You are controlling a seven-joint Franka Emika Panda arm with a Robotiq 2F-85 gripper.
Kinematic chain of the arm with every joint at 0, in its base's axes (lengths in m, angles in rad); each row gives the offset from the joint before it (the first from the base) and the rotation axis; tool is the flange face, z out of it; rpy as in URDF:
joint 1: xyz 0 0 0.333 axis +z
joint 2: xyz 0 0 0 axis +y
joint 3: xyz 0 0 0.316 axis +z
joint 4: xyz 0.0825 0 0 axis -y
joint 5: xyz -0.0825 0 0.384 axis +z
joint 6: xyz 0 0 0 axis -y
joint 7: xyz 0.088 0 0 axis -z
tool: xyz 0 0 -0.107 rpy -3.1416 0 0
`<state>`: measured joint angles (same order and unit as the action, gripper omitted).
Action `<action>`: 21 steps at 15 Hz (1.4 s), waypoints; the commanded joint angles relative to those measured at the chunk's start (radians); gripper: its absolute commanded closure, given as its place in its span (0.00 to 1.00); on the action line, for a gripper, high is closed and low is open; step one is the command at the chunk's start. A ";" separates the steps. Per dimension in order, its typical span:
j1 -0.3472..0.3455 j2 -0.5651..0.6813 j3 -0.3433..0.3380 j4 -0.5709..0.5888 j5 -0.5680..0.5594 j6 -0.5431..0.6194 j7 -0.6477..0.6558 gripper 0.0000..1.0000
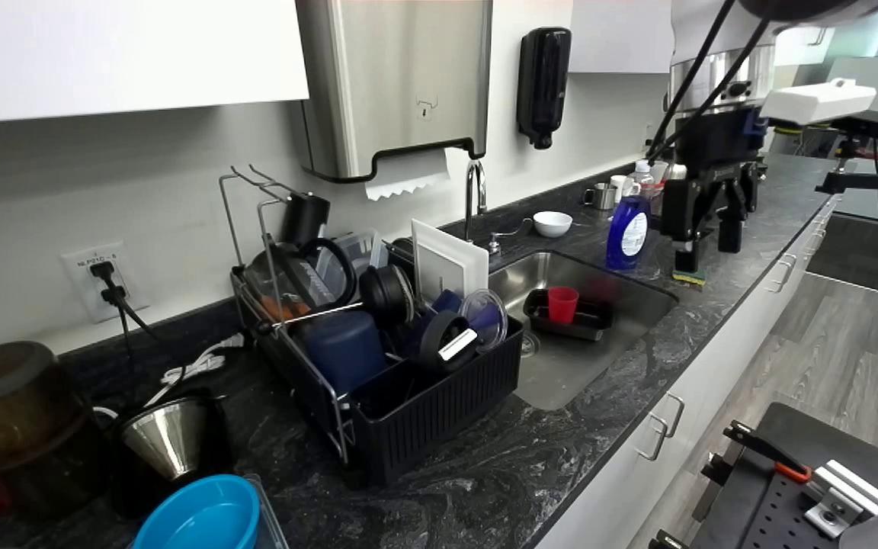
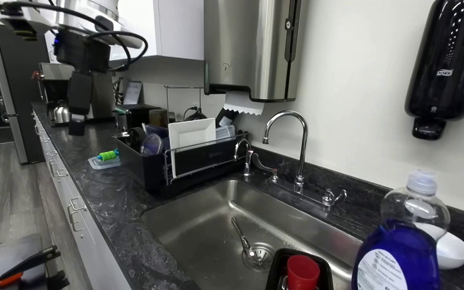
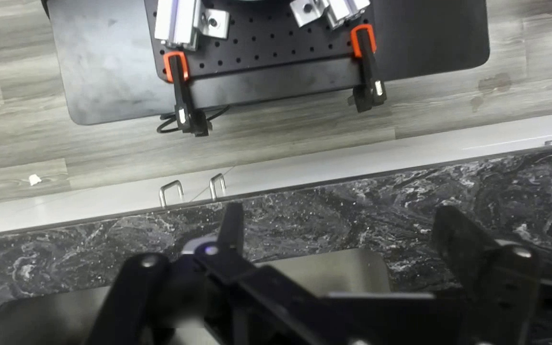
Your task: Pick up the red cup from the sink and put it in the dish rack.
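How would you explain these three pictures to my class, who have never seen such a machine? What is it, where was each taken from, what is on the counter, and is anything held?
The machine is a robot arm ending in a two-fingered gripper, its simple hand. Two pictures are taken from outside it, looking along a kitchen countertop; the third is taken from its wrist, looking down past the dark fingers at the countertop's edge and the floor. On the countertop stand a bottle of blue liquid, a white bowl and a black dish rack, which holds a white plate and more. A red cup sits in a black tray inside the steel sink. The wrist picture shows the fingers apart with nothing visible between them, so the gripper appears to hold nothing.
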<state>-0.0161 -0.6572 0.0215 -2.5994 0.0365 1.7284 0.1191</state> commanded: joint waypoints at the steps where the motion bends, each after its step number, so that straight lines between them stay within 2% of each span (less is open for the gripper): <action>1: -0.026 0.111 -0.057 0.007 -0.039 0.121 -0.094 0.00; 6: -0.079 0.336 -0.122 0.067 -0.102 0.286 -0.129 0.00; 10: -0.097 0.476 -0.132 0.161 -0.140 0.333 -0.102 0.00; 21: -0.092 0.489 -0.134 0.180 -0.125 0.340 -0.102 0.00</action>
<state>-0.1039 -0.1681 -0.1168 -2.4209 -0.0893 2.0694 0.0175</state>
